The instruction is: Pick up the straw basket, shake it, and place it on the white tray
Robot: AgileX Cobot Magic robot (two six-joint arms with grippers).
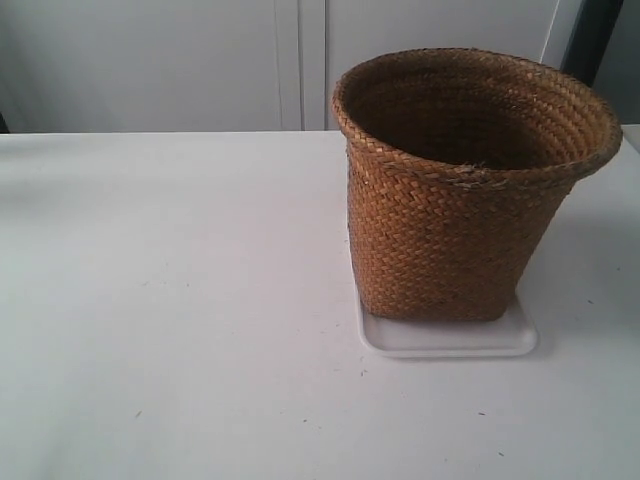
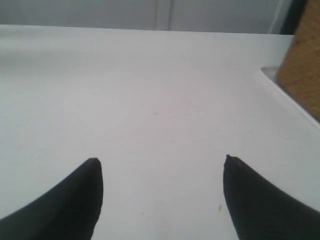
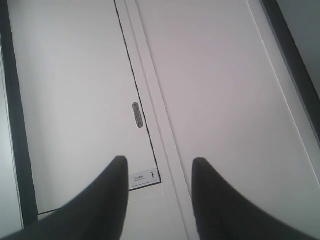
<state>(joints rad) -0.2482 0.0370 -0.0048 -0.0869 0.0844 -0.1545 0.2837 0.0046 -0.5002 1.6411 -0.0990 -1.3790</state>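
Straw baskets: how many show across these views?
1: the brown woven straw basket stands upright on the flat white rectangular tray, right of centre in the exterior view. No other is visible.

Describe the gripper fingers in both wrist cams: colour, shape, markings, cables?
The left gripper and right gripper look alike: two plain black fingers each, wide at the base, tapering in a curve to a narrow tip. No markings, cables or pads show. The arms are outside every view, the exterior one included.

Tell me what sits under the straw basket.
The white tray lies under the straw basket, its near edge showing. The tray's middle is covered by the basket's base.
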